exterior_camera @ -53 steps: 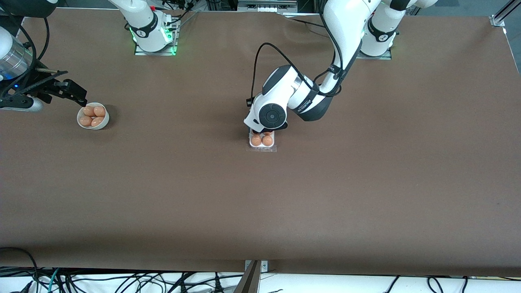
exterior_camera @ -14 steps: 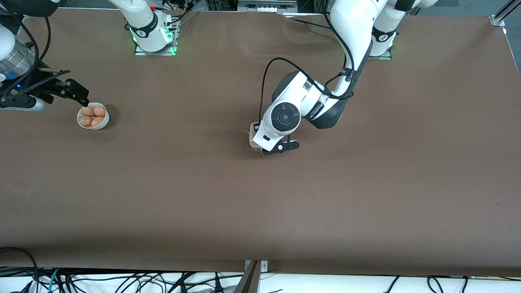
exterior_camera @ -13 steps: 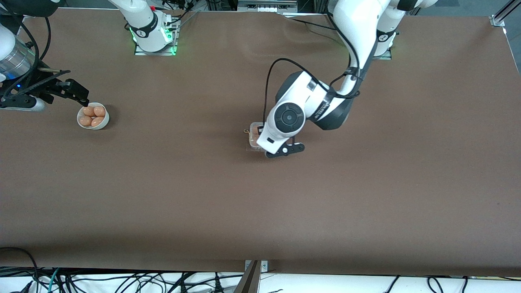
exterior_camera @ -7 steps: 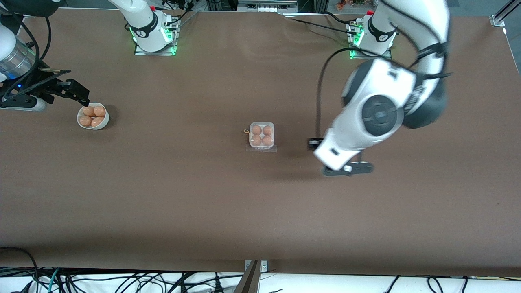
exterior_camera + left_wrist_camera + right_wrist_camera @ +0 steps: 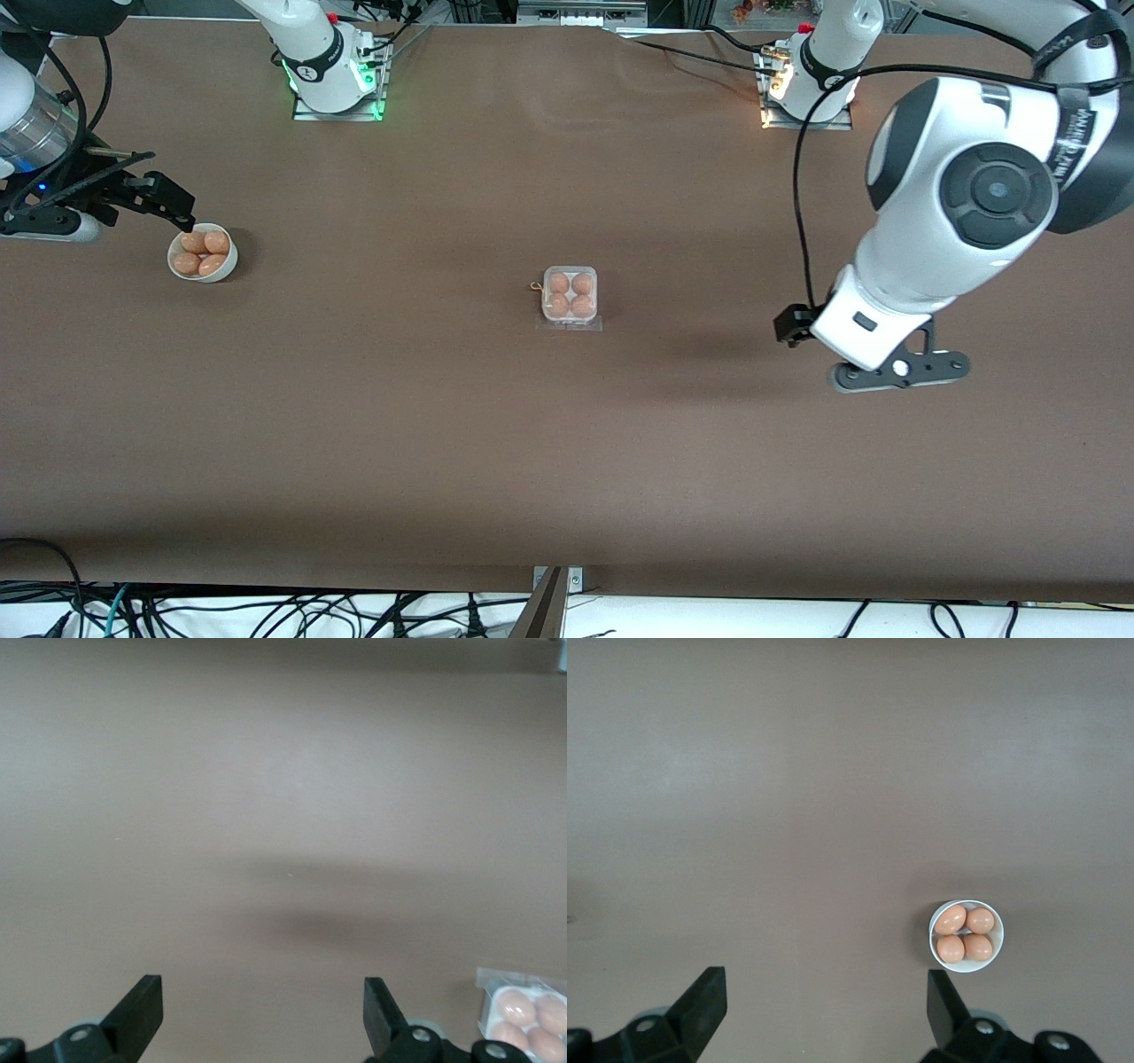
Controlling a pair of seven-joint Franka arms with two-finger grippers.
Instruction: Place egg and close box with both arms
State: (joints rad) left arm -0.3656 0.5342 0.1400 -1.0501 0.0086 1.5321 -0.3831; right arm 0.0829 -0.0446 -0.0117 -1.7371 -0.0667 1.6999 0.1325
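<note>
The box (image 5: 570,299) sits at the middle of the table with its clear lid down over several orange-brown eggs (image 5: 559,283), one in each cell; which of them is the task's egg I cannot tell. My left gripper (image 5: 895,372) hangs open and empty over bare table toward the left arm's end, well away from the box. In the left wrist view the open gripper (image 5: 263,992) frames bare table, and the box (image 5: 524,1014) shows at the edge. My right gripper (image 5: 168,208) waits open beside the bowl; the right wrist view shows its gripper (image 5: 827,988) empty.
A round white bowl (image 5: 232,257) with several more eggs stands toward the right arm's end of the table; it also shows in the right wrist view (image 5: 967,967). Cables hang below the table's near edge. Brown table surface (image 5: 567,461) spreads all around the box.
The left gripper came off the box, opened, and swung up and away toward the left arm's end of the table. The box now shows uncovered. The right arm has not moved.
</note>
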